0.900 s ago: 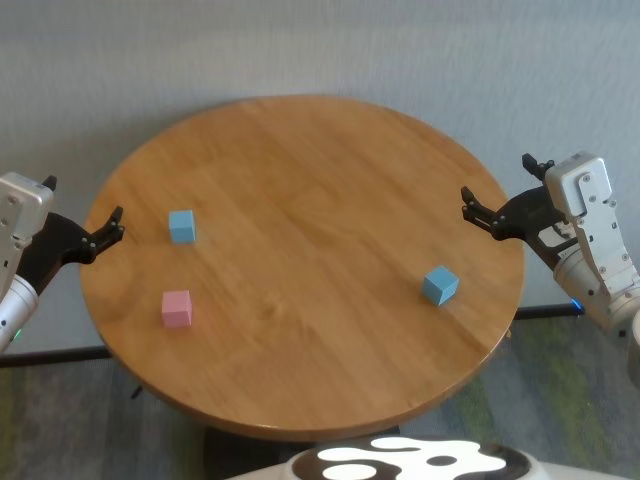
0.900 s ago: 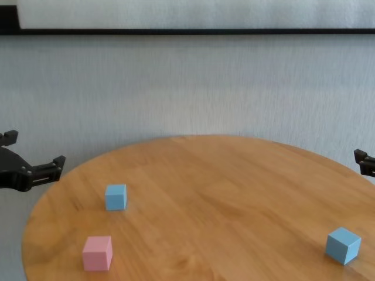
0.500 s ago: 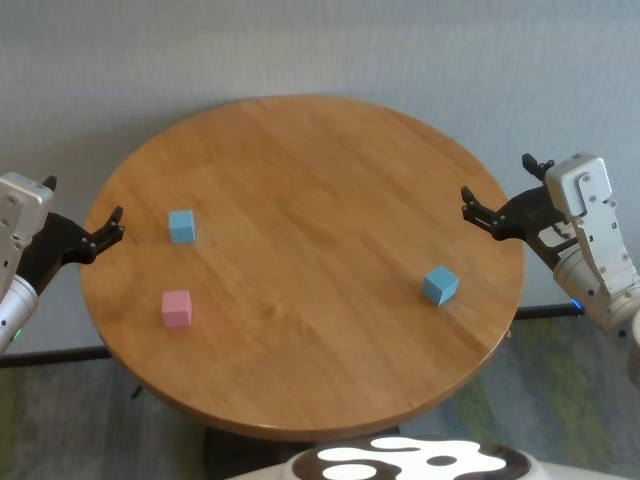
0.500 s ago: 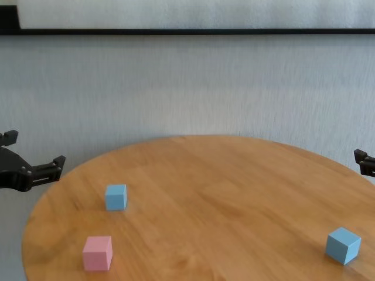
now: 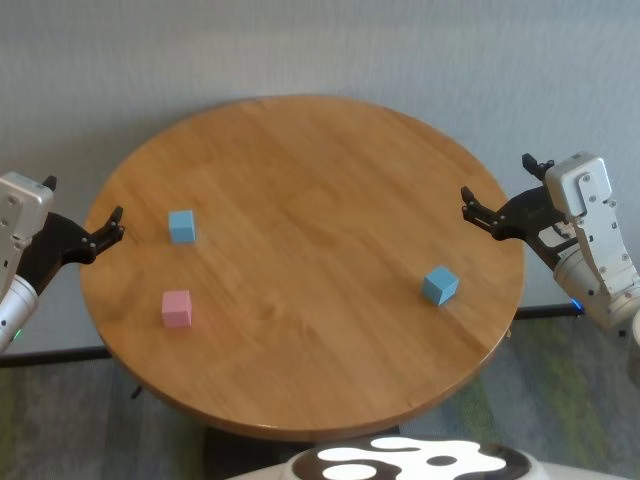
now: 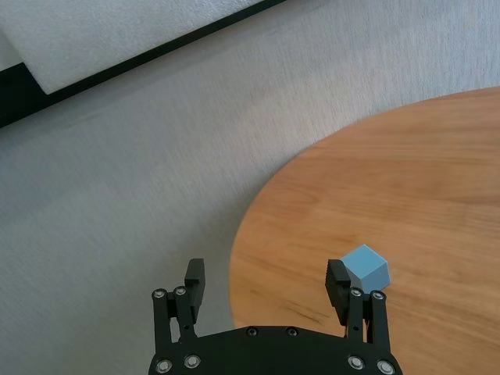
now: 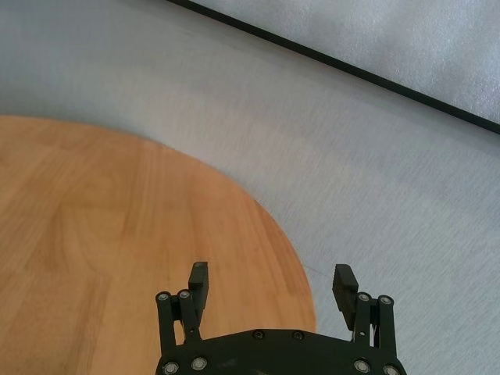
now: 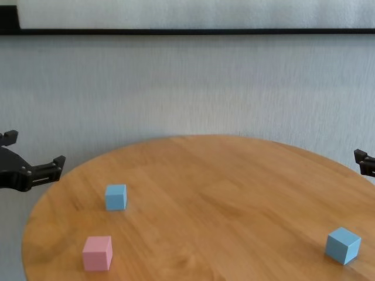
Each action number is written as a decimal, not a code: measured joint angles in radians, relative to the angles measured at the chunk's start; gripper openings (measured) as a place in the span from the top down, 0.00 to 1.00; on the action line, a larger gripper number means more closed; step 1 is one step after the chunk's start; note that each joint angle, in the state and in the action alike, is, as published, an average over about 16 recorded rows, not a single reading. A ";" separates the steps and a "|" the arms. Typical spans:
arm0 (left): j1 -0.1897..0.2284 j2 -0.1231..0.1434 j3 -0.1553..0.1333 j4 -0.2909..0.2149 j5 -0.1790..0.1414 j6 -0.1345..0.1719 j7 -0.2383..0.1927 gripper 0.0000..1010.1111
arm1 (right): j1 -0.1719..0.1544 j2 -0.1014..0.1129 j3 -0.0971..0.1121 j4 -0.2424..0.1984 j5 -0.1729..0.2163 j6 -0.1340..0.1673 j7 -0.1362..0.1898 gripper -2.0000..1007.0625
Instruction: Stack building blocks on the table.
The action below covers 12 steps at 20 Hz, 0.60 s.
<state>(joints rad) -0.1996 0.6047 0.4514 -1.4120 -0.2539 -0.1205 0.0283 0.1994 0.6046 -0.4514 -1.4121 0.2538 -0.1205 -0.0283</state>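
Three cubes lie apart on the round wooden table (image 5: 310, 180). A pale pink cube (image 5: 176, 308) sits near the left front edge. A light blue cube (image 5: 181, 226) lies just behind it, and it also shows in the left wrist view (image 6: 366, 267). A second light blue cube (image 5: 439, 285) lies at the right. My left gripper (image 5: 82, 203) is open and empty, level with the table's left edge and beside the left blue cube. My right gripper (image 5: 498, 180) is open and empty at the table's right edge, behind the right blue cube.
A grey carpeted floor surrounds the table, and a white wall with a dark skirting strip (image 8: 187, 31) stands behind it. My white body (image 5: 400, 462) sits at the table's near edge. Bare wood spans the table's middle and back.
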 joint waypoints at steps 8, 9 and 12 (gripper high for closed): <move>0.000 0.000 0.000 0.000 0.000 0.000 0.000 0.01 | 0.000 0.000 0.000 0.000 0.000 0.000 0.000 0.00; 0.000 0.000 0.000 0.000 0.000 0.000 0.000 0.01 | 0.000 0.000 0.000 0.000 0.000 0.000 0.000 0.00; 0.000 0.000 0.000 0.000 0.000 0.000 0.000 0.01 | 0.000 0.000 0.000 0.000 0.000 0.000 0.000 0.00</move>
<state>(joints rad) -0.1996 0.6047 0.4514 -1.4120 -0.2539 -0.1205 0.0283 0.1994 0.6046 -0.4514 -1.4121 0.2538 -0.1205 -0.0283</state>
